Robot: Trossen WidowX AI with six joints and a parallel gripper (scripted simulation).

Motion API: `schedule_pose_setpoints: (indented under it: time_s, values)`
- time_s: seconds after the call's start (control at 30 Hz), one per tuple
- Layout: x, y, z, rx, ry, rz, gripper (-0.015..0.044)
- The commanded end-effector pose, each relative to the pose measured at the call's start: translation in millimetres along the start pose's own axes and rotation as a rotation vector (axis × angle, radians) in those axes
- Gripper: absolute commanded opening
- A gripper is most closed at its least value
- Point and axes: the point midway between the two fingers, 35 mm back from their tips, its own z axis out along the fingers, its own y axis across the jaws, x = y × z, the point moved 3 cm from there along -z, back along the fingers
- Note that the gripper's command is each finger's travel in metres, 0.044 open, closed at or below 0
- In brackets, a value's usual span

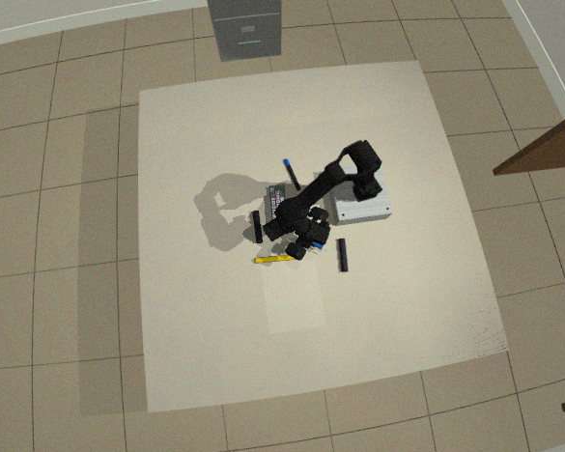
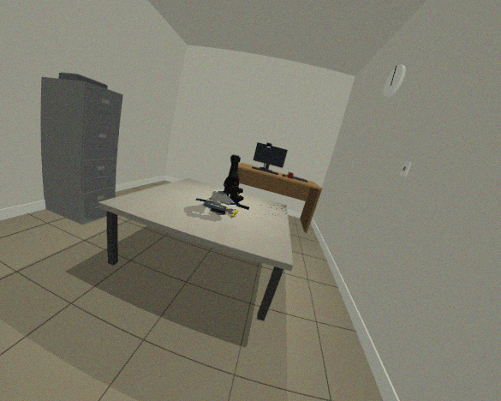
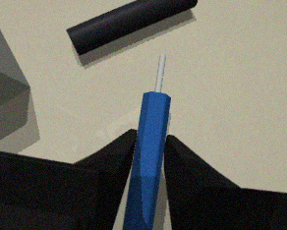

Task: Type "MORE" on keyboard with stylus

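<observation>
The stylus (image 1: 317,245) (image 3: 154,115) is blue and faceted with a thin pale metal tip. My gripper (image 3: 150,139) is shut on it in the wrist view, one black finger against each side, and the tip points away past the fingers. I cannot tell whether the stylus touches the desk (image 1: 199,316) (image 2: 155,206). The small keyboard (image 1: 276,194) has a dark green body and pale keys. It lies to the upper left of the gripper in the top view, its lower part hidden by the arm.
A black rod (image 1: 343,255) (image 3: 133,22) lies beyond the stylus tip. Another black rod (image 1: 257,226) lies left of the arm. A yellow bar (image 1: 272,260) lies close to the gripper. A black pen with a blue end (image 1: 292,174) lies near the keyboard. A grey box (image 1: 362,211) (image 3: 7,98) stands under the arm.
</observation>
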Motion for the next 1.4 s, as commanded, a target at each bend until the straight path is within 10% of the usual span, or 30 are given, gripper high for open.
schedule_pose_setpoints:
  time_s: [0.0,1.37]
  values:
    - [-4,0,-6,-0.002,-0.001,0.001,0.0000]
    - [114,44,-107,-0.309,1.269,0.931,0.0000]
